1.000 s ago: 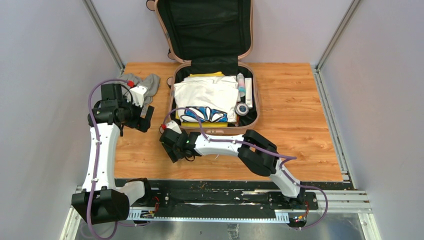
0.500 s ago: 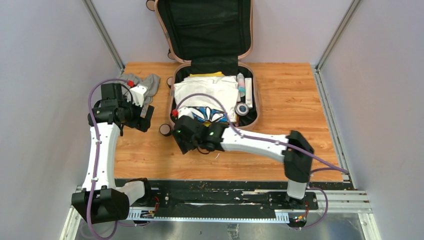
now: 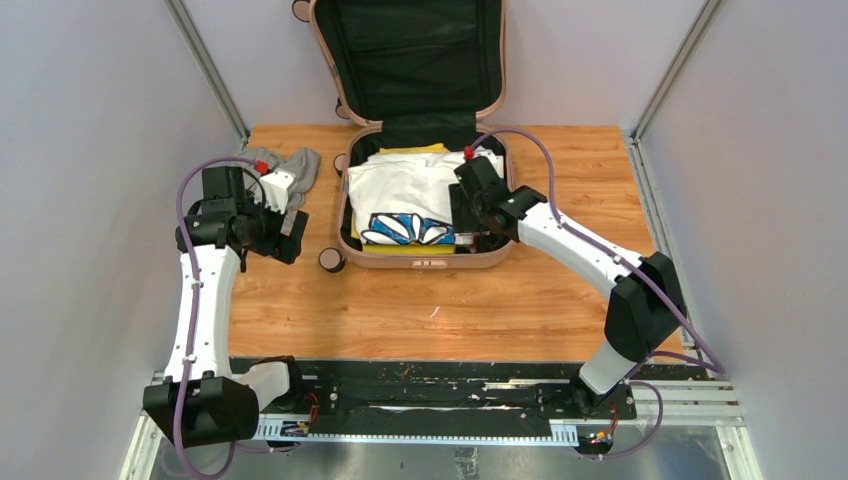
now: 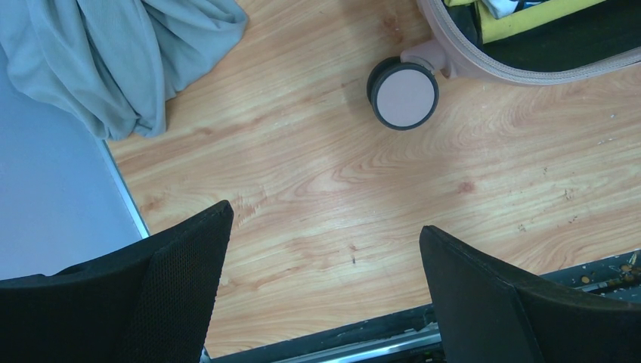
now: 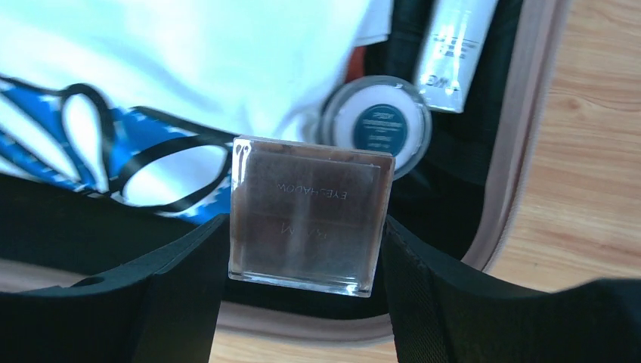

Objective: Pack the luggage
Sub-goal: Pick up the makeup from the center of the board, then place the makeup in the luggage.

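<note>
- Top external view: the wooden table (image 3: pixel 580 180) carries the luggage (image 3: pixel 400 261), which lies at the middle of the far edge. Its lid stands upright against the back wall, so I have clear access to the tray from above.
- The luggage is a pale pink hard shell with rounded corners and black fabric lining.
- A folded white garment (image 3: pixel 410 185) fills most of the tray. It has a blue and black print (image 3: pixel 405 229) at its near edge and a yellow layer (image 3: pixel 400 247) beneath. I judge that the soft goods are stacked on the left to leave a narrow channel on the right for small hard items.
- A crumpled grey cloth (image 4: pixel 113 53) lies on the table, left of the case and not yet packed.
- The left gripper (image 4: pixel 325 227) hangs over bare wood beside that cloth, with its jaws spread wide and nothing between them.
- The right gripper (image 5: pixel 305 249) is clamped on an eyeshadow palette (image 5: pixel 311 204), a flat, square, clear-edged plastic case. The pads press on opposite sides so that it hangs flat over the right channel.
- A round jar (image 5: pixel 382 128) with a teal lid and a white tube (image 5: pixel 453 41) already lie in that channel.
- One small caster (image 4: pixel 403 94), a pink disc in a black tyre, sits at the near left corner of the case.
</note>
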{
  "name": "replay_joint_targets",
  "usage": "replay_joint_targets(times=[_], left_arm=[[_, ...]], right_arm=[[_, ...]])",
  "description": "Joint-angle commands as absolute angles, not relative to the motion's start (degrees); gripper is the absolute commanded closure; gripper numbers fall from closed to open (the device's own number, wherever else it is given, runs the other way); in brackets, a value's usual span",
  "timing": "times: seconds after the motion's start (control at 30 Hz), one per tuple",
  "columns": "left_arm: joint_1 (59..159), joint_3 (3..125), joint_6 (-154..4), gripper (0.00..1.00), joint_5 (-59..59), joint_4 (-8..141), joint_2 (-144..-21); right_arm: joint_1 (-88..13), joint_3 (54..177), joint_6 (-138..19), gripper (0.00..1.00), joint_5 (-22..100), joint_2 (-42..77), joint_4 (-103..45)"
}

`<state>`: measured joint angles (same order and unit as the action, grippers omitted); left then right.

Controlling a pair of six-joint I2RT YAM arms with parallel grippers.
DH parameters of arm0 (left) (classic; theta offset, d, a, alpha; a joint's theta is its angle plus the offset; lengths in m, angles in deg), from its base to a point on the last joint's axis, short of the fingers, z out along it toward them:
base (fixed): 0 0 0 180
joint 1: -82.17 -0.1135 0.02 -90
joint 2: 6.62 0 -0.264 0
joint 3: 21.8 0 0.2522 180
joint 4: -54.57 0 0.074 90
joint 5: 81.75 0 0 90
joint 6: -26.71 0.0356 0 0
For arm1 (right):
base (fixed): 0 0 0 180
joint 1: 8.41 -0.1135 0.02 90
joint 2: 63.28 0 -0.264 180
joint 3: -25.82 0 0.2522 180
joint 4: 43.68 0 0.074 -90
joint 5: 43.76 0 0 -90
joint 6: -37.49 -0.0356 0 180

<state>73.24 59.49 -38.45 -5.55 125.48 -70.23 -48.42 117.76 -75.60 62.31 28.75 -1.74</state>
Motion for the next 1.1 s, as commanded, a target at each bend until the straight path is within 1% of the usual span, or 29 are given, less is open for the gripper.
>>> replay_joint_targets(times=[0.0, 0.17, 0.23, 0.27, 0.43, 0.47, 0.63, 0.73, 0.8, 0.87, 1.0, 1.07], left_arm=[[72.85, 60.34, -38.94, 0.00, -5.97, 126.05, -70.16], [72.85, 60.43, -38.86, 0.00, -5.86, 126.08, -70.16], [72.85, 60.43, -38.69, 0.00, -5.75, 126.08, -70.09], [72.85, 60.43, -38.65, 0.00, -5.72, 126.08, -70.08], [72.86, 60.43, -38.86, 0.00, -6.21, 126.08, -70.57], [72.85, 60.47, -38.92, 0.00, -6.24, 126.08, -70.72], [72.85, 60.15, -38.84, 0.00, -6.92, 125.99, -71.86], [72.85, 59.45, -39.32, 0.00, -8.23, 125.84, -73.26], [72.90, 59.19, -40.35, 0.00, -9.21, 125.44, -74.98], [72.85, 58.31, -41.14, 0.00, -10.81, 124.44, -76.80], [72.89, 56.44, -42.72, 0.00, -12.10, 121.74, -80.66], [73.01, 55.79, -43.23, 0.00, -12.89, 120.92, -82.41]], right_arm=[[-44.74, 116.16, -74.49, 0.54, 61.53, 30.92, -1.05], [-43.15, 115.97, -74.61, 0.53, 60.23, 33.63, -1.12], [-43.09, 115.53, -74.70, 0.49, 59.60, 33.98, -1.09], [-42.98, 115.28, -74.58, 0.43, 59.59, 34.09, -1.08], [-41.36, 115.18, -74.41, 0.06, 57.39, 32.48, -1.01], [-40.43, 115.70, -74.27, 0.01, 56.79, 31.34, -1.05], [-35.40, 120.31, -71.70, 0.00, 52.79, 27.42, -3.66], [-29.75, 127.63, -70.62, 0.00, 47.78, 28.65, -4.62], [-25.92, 134.82, -70.29, 0.00, 42.87, 31.49, -4.61], [-22.96, 142.62, -69.91, 0.02, 40.35, 35.43, -5.21], [-19.39, 159.10, -68.53, 0.13, 36.28, 46.84, -5.86], [-18.56, 164.77, -68.00, 0.16, 35.26, 51.97, -8.00]])
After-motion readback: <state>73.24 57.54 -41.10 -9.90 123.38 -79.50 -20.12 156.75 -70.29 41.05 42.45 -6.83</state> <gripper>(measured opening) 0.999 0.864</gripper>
